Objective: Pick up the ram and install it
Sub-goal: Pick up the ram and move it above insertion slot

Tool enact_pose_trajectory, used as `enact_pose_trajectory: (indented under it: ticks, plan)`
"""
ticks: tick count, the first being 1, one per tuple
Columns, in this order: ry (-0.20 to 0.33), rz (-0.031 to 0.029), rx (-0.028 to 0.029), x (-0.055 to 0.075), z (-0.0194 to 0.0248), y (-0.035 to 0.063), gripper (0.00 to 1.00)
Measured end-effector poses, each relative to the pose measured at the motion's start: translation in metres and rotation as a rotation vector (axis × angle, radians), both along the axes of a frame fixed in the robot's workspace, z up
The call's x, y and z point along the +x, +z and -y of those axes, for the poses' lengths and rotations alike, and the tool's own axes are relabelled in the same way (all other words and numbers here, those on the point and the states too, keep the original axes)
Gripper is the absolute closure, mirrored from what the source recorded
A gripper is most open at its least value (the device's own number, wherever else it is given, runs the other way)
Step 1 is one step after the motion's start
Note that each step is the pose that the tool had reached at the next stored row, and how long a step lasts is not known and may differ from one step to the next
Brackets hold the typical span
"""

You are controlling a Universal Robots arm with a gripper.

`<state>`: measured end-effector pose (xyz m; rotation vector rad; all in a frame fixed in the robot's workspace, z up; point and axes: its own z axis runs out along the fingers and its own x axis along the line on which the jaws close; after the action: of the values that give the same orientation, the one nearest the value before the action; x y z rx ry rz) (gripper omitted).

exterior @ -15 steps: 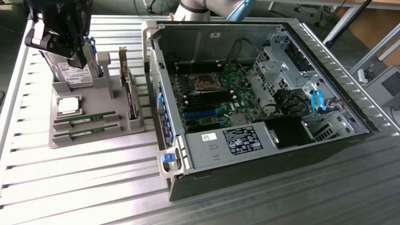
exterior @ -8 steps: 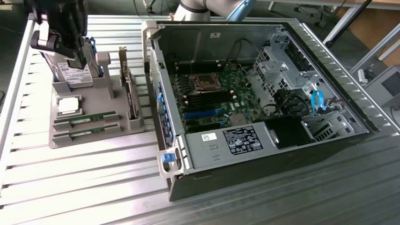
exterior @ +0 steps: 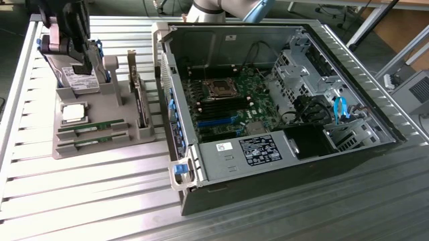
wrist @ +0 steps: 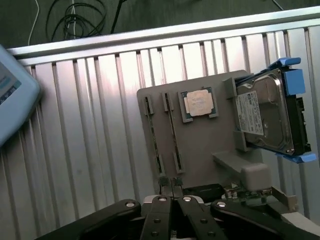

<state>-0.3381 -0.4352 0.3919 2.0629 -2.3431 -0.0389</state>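
— Jaws clenched, nothing between them: the gripper [wrist: 170,186] hangs over the grey tray [exterior: 107,150] on the slatted desk [exterior: 94,201]. Which step is this?

— The approach, by my reading. The pick-up is not yet made. The ram [exterior: 92,125] sits in its groove in the tray with its twin [exterior: 90,142] just beside it, and neither is touched. In the wrist view the gripper is just off one end of the two sticks.

— What else is on the tray?

— A silver processor chip [exterior: 74,113] near the sticks, and a hard drive [exterior: 79,80] propped beyond it.

— And where would the ram go?

— The open computer case [exterior: 221,165] stands to the exterior view's right of the tray. Its motherboard [exterior: 224,100] is exposed, well apart from the ram.

— What does the grasp call for?

— As I judge it, the jaws must part and line up across one stick's thin edge. They should come down squarely and close near mid-length, so the ram lifts level and leaves its twin alone.
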Motion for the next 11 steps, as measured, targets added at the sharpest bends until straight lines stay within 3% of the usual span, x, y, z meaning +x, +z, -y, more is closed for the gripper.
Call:
enact_pose_trajectory:
  ticks: [8,11]
  plan:
    - [0.114,0.0001,-0.0058,0.0,0.0,0.0,0.91]
    - [0.116,0.0,-0.0059,0.0,0.0,0.0,0.91]
